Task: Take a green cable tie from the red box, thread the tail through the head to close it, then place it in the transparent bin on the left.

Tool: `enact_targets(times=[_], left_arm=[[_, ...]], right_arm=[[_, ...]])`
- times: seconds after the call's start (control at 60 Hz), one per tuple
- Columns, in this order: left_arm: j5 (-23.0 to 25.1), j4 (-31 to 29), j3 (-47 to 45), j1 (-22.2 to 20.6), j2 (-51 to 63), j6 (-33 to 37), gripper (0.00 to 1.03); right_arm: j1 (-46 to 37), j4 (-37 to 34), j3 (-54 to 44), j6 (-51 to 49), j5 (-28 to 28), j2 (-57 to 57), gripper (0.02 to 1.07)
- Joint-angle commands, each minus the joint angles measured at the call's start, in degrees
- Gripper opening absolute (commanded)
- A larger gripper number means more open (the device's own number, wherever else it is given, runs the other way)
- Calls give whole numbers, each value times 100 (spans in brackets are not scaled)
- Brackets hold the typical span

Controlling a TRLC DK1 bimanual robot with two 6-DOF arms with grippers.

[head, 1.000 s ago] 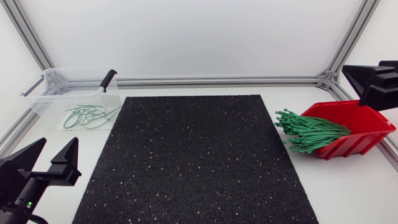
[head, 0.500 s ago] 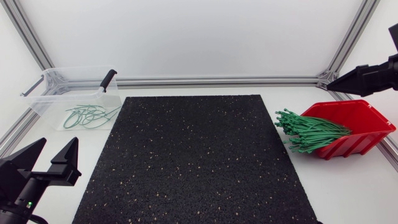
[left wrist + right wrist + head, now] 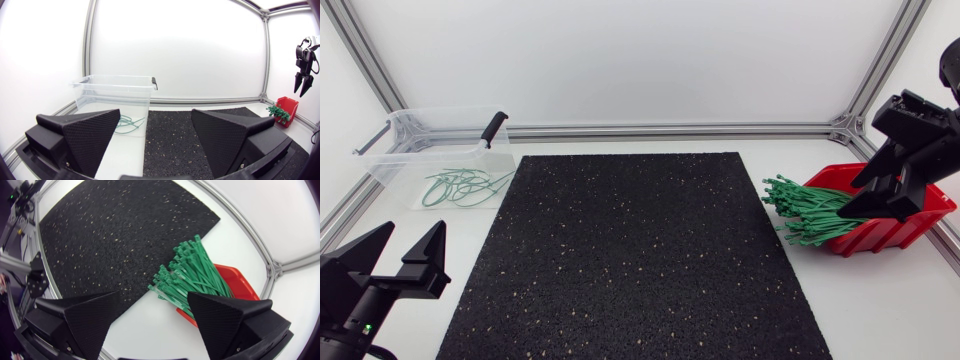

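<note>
A bundle of green cable ties (image 3: 812,212) sticks out of the red box (image 3: 892,232) at the table's right. My right gripper (image 3: 853,198) hangs open above the box, fingers pointing down at the ties, nothing between them. In the right wrist view the ties (image 3: 187,275) and the red box (image 3: 235,285) lie below the open gripper (image 3: 155,311). The transparent bin (image 3: 410,150) stands at the back left with several closed green ties (image 3: 465,185) inside. My left gripper (image 3: 408,238) rests open and empty at the front left, facing the bin (image 3: 115,90).
A black speckled mat (image 3: 630,250) covers the middle of the table between bin and box. An aluminium frame rail (image 3: 670,130) runs along the back edge. The bin has a black clip handle (image 3: 494,127) on its right rim.
My right gripper has come down from the upper right and turned its fingers downward over the red box. The left arm has kept still.
</note>
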Motion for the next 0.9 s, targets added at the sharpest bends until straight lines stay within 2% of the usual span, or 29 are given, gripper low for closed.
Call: enact_targets(times=[0.0, 0.117, 0.417, 0.617, 0.883], left_arm=[[22, -53, -235, -3, -41, -102, 99], [22, -53, -235, 6, -41, -102, 99], [22, -62, -235, -3, -41, -102, 99], [22, -62, -235, -12, -41, -102, 99], [22, -62, -235, 6, -41, -102, 99]], right_arm=[[139, -80, -545, -883, 112, -208, 92], [279, 44, -932, -1411, 253, -331, 88], [279, -396, -1371, -3221, 1088, -393, 89], [306, 334, -1934, -3968, 1492, -700, 89], [736, 1503, -2584, -3977, 2011, -797, 89]])
